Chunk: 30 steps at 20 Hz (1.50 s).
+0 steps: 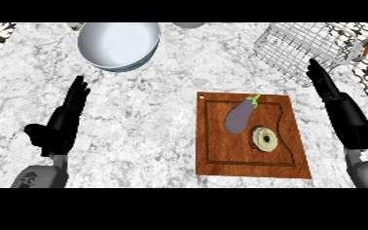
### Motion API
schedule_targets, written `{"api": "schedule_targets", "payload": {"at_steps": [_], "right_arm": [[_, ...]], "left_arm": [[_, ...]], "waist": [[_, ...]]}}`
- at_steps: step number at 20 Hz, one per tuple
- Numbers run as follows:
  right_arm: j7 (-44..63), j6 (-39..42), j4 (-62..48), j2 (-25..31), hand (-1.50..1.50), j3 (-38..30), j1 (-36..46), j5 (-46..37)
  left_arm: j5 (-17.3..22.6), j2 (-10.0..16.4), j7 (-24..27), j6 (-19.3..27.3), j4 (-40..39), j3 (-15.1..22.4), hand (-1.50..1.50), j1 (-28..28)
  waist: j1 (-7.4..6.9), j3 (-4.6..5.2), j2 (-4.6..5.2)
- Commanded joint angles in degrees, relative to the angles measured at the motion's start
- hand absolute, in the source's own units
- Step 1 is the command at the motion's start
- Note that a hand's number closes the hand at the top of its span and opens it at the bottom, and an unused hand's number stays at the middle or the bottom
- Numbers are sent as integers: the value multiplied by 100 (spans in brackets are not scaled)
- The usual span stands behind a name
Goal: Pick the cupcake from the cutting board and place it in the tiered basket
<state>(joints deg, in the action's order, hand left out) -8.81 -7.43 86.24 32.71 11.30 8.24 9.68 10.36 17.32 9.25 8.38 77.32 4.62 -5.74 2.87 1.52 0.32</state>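
On the wooden cutting board [215, 161] at the lower right lies the cupcake [265, 139], a small tan round with a dark centre. A purple eggplant [240, 116] with a green stem lies just up and left of it on the same board. The white wire tiered basket [298, 48] stands at the upper right. My right hand [327, 85] is open, fingers straight, to the right of the board and just below the basket, touching nothing. At the lower left my left hand [64, 119] rests open, fingers up.
A large white bowl [119, 44] sits at the upper left on the marble counter [144, 126]. A grey round object [188, 24] shows partly at the top edge. A small item [75, 26] peeks out beside the bowl's top left.
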Motion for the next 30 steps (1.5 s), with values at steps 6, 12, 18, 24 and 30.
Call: {"api": "schedule_targets", "payload": {"at_steps": [6,12,18,24,30], "right_arm": [[441,-248,733,-974,150,-833,-691,1695],[1045,-2832,564,-1165,-150,-1085,-2121,225],[2676,-2491,2599,131,-150,-889,-3102,-266],[4288,-1026,3226,1930,-150,-830,-2995,-198],[6392,-500,3630,2602,-150,-845,-1632,187]], "left_arm": [[-882,933,-512,543,52,-254,0,-279],[-890,704,-968,568,157,-31,0,-306],[-994,711,-985,417,495,47,0,81],[-1080,606,-1141,460,360,128,0,-318],[-1119,488,-1094,367,386,173,0,-372]], "waist": [[-100,-170,-89],[20,-144,-80],[-215,-134,-54],[-274,-116,-10],[-427,-137,1]]}}
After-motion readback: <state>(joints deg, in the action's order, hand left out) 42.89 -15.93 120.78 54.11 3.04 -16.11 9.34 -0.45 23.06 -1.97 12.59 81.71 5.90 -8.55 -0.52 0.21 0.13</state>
